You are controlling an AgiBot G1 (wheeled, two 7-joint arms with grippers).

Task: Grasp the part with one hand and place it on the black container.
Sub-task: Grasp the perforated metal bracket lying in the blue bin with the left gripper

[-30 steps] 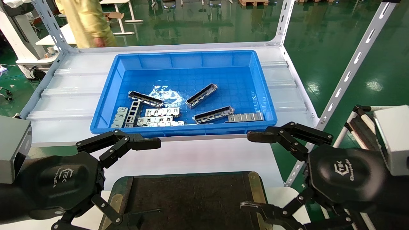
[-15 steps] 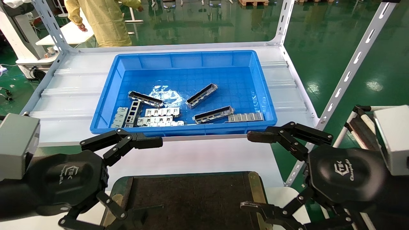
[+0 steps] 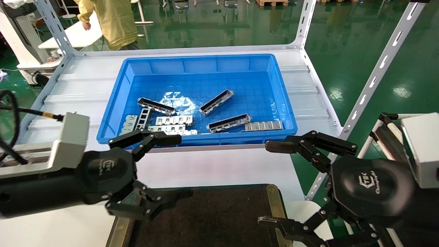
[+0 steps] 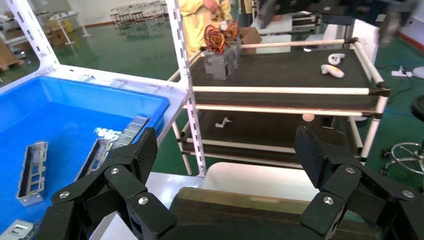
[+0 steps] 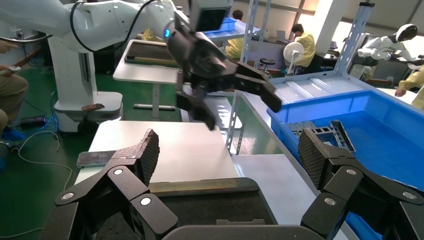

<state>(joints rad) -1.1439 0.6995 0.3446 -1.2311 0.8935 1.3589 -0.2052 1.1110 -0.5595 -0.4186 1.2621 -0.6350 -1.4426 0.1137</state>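
Parts (image 3: 228, 123) lie in the blue bin (image 3: 116, 99) on the white shelf (image 3: 79, 92), three metal channels among flat slotted plates (image 3: 173, 120); I cannot say which channel is meant, so I mark the one nearest the bin's front wall. From my side, the left gripper (image 3: 176, 166) hangs over the gap between the bin's front edge and the black container (image 3: 212, 212), its upper finger just at the bin rim. Its fingers stand wide apart and hold nothing, as the left wrist view confirms. The right gripper (image 3: 271, 183) is at the right, beside the container's brass strip, also spread wide and empty. The black container sits nearest to me, below both grippers, with no part on it.
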